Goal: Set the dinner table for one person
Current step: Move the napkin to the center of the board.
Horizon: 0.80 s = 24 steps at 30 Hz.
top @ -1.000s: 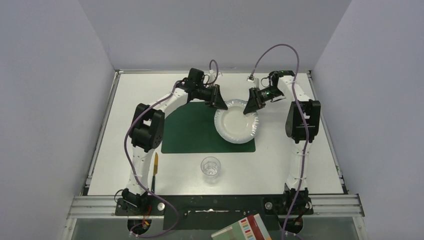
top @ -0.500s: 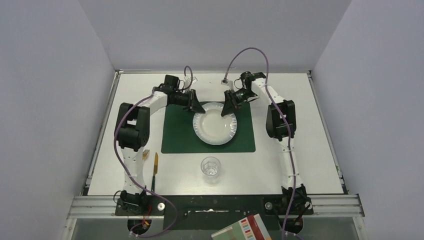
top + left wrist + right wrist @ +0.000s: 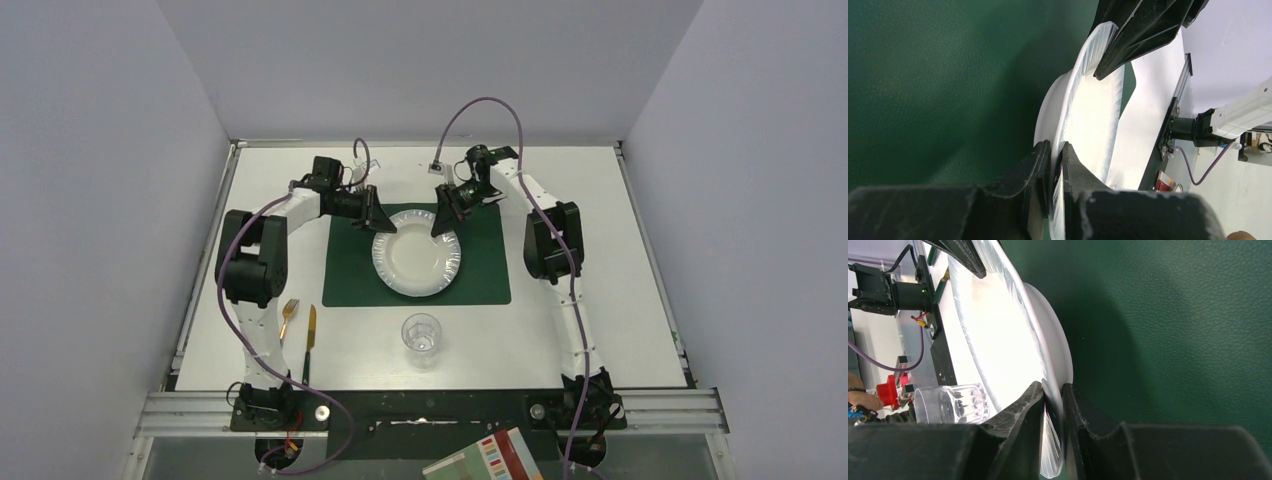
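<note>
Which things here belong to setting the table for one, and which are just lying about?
Belongs to the job:
- white plate, gripped at its rim by the left gripper and right gripper, over the green placemat
- clear glass
- fork
- knife
- dinner table

Lying about:
- colour-printed booklet, off the table beyond its near edge

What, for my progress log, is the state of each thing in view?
placemat: flat on the dinner table.
plate: over the placemat, far rim gripped from both sides.
left pincer: shut on the plate.
right pincer: shut on the plate.
glass: upright, empty, on the near side of the placemat.
fork: flat on the dinner table, left of the placemat.
knife: flat beside the fork.
</note>
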{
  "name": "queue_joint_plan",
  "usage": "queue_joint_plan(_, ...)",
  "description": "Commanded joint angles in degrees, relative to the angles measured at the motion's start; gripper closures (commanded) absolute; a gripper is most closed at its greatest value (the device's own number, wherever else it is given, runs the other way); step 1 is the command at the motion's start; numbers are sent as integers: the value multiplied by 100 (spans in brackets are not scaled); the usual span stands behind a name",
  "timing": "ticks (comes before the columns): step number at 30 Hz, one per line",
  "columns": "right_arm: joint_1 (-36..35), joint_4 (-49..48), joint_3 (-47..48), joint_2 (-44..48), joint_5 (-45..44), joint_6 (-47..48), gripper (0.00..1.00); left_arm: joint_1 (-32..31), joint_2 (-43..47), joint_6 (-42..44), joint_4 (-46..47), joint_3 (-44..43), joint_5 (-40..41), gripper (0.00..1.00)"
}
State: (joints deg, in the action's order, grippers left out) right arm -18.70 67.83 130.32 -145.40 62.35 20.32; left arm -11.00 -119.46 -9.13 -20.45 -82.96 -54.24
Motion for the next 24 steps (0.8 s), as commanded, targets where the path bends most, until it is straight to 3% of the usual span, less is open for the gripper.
queue_joint_plan(1, 269, 562, 231, 218, -162, -109, 100, 605, 344, 502, -557, 227, 904, 100)
queue_joint_plan(24, 124, 627, 19, 265, -272, -1, 100, 652, 322, 631, -486, 729, 897, 100)
